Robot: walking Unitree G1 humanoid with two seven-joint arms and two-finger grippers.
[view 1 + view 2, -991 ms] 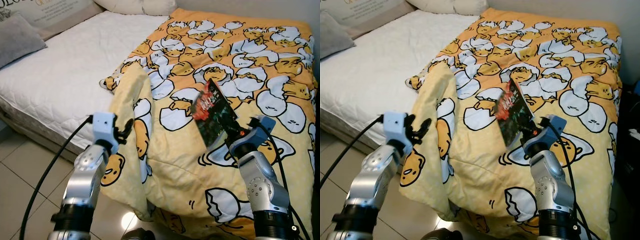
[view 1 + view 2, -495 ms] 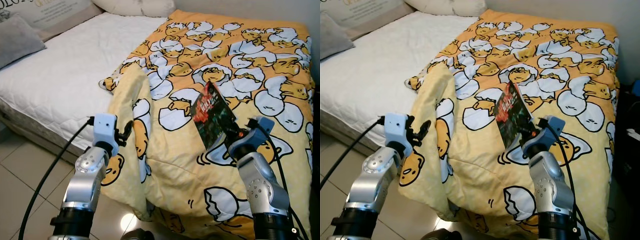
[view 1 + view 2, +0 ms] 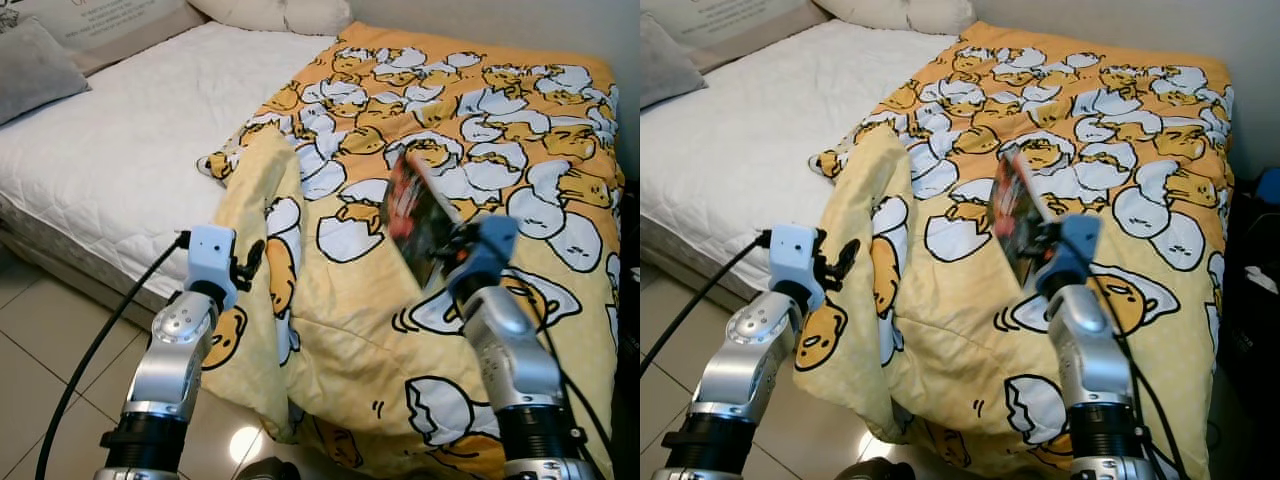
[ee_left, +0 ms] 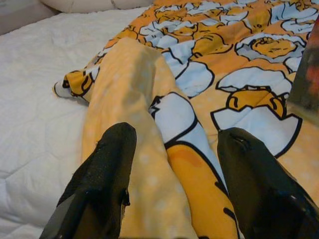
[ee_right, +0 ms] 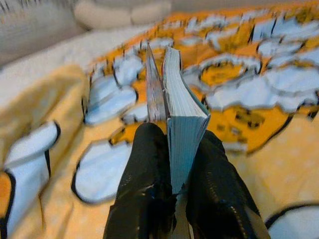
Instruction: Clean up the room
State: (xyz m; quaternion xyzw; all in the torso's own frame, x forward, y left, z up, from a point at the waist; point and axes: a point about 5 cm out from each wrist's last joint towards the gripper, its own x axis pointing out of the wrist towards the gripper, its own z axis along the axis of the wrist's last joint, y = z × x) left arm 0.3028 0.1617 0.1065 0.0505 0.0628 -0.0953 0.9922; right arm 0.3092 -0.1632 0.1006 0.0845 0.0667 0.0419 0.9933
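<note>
While you looked through the head camera, your right gripper (image 3: 447, 247) was pinching a thin paperback book with a dark red-and-black cover (image 3: 413, 215), lifted off the yellow quilt printed with cartoon eggs (image 3: 520, 150), so the pick-up looked done and the putting-away was left. Your left gripper (image 3: 250, 262) hovered just beside a raised fold of that quilt, which spilled over the bed edge towards the pale tiled floor (image 3: 40, 345). A grey pillow (image 3: 35, 70) lay well apart on the white quilted mattress (image 3: 150, 130).

From your left wrist, the two black fingers (image 4: 102, 174) were spread apart with the quilt fold between them, holding nothing.

From your right wrist, the fingers (image 5: 149, 174) pressed both sides of the book's lower edge, its blue-tinted pages (image 5: 182, 129) upright between them
</note>
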